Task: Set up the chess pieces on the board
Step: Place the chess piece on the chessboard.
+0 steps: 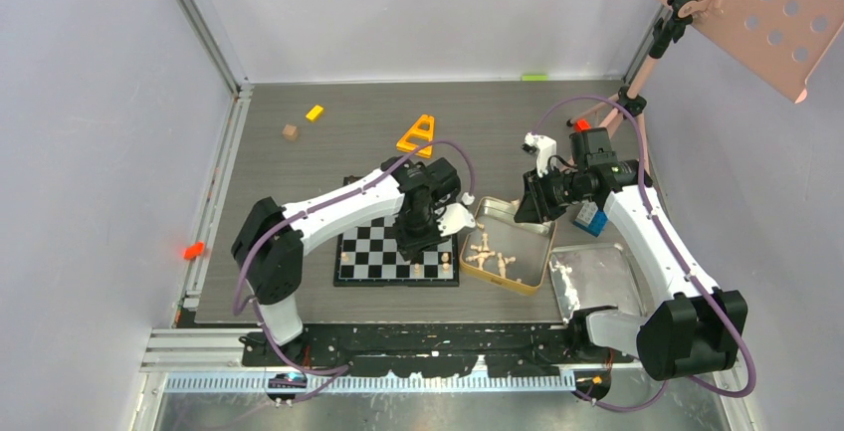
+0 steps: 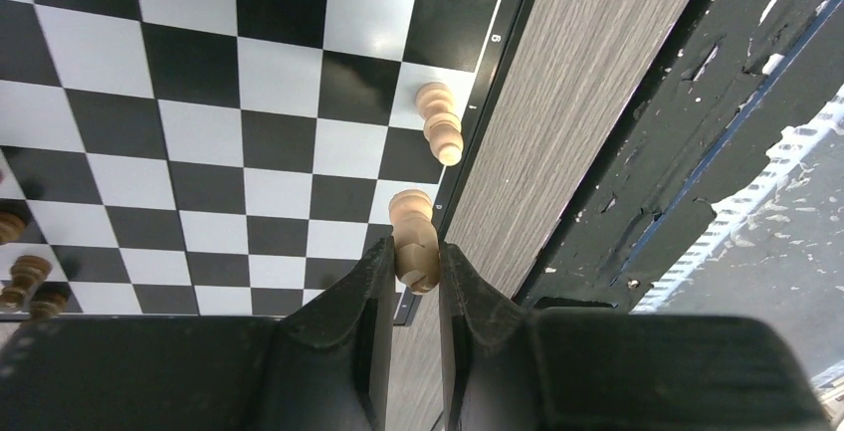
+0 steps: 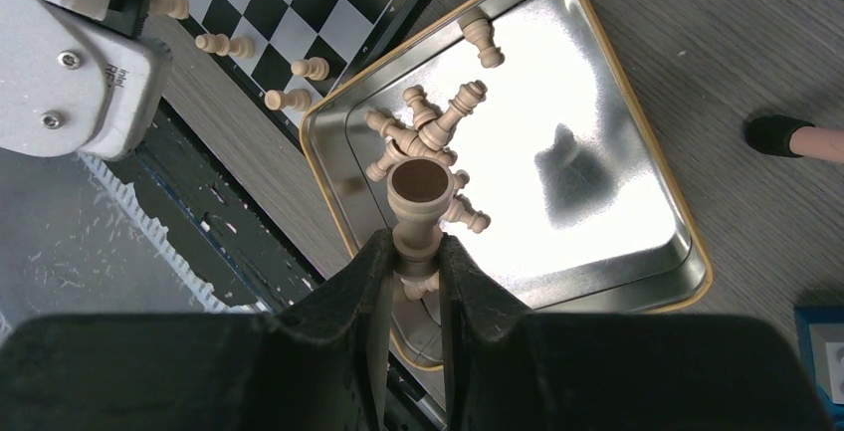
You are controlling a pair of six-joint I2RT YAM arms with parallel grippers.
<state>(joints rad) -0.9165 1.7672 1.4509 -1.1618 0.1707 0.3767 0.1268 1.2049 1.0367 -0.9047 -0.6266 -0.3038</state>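
Observation:
The checkered board [image 1: 383, 252] lies on the table in front of the left arm. My left gripper [image 2: 416, 264] is shut on a pale tan chess piece [image 2: 413, 237] over the board's front edge [image 2: 299, 103]. Other pale pieces [image 2: 440, 124] stand along that edge, and dark pieces [image 2: 25, 277] stand at the far side. My right gripper [image 3: 416, 257] is shut on a pale tan piece [image 3: 418, 197], held base-up above the gold-rimmed tin [image 3: 597, 152]. Several pale pieces [image 3: 428, 127] lie in the tin [image 1: 532, 237].
A shiny silver tray [image 1: 597, 277] lies right of the tin. A blue block [image 1: 591, 217] sits by the right arm. An orange A-shaped piece [image 1: 418, 134], a yellow block [image 1: 315, 112] and a small brown cube [image 1: 290, 132] lie further back. A pink perforated stand [image 1: 756, 3] overhangs the back right.

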